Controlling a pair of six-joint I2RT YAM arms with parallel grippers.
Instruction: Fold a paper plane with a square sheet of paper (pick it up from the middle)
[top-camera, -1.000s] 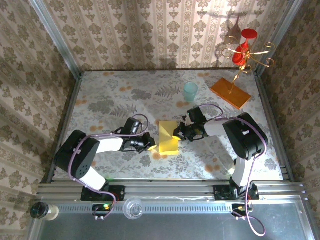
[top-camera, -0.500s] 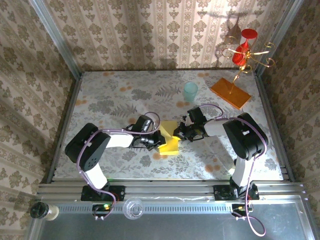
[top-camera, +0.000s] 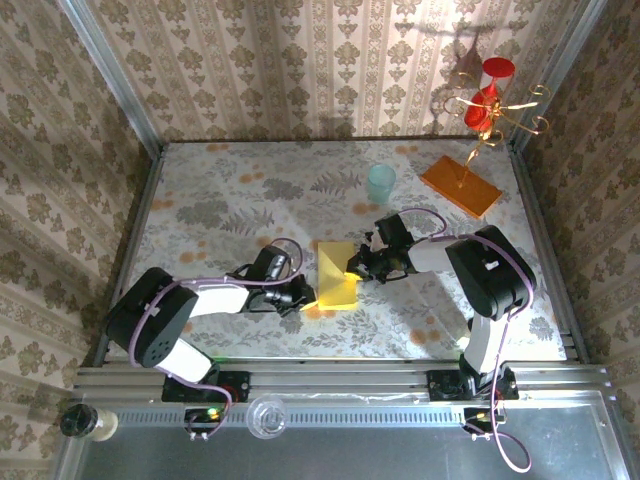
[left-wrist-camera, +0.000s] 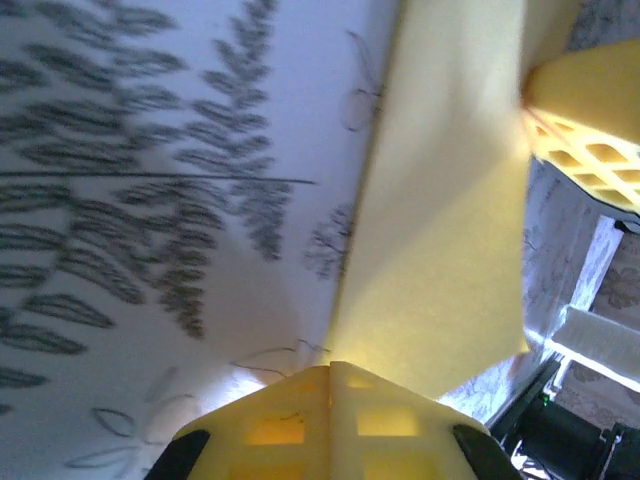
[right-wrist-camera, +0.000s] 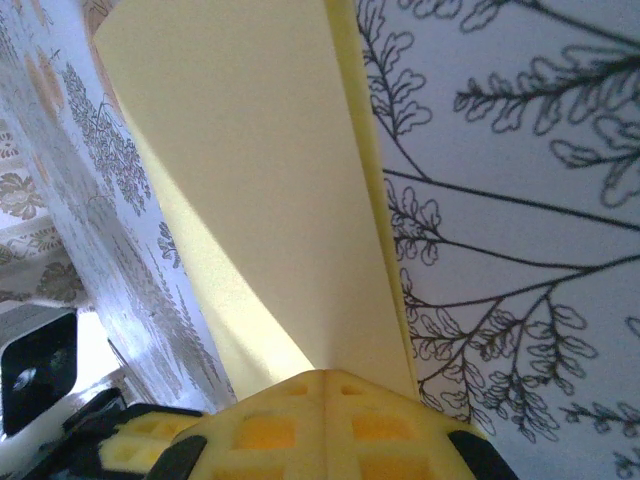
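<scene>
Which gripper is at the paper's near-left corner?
The left gripper, shut, at the near-left corner of the yellow paper; the right gripper meets its right edge, farther back.

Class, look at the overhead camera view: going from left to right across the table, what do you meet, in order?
In order: left gripper → yellow paper → right gripper → orange slab with its gold stand.
</scene>
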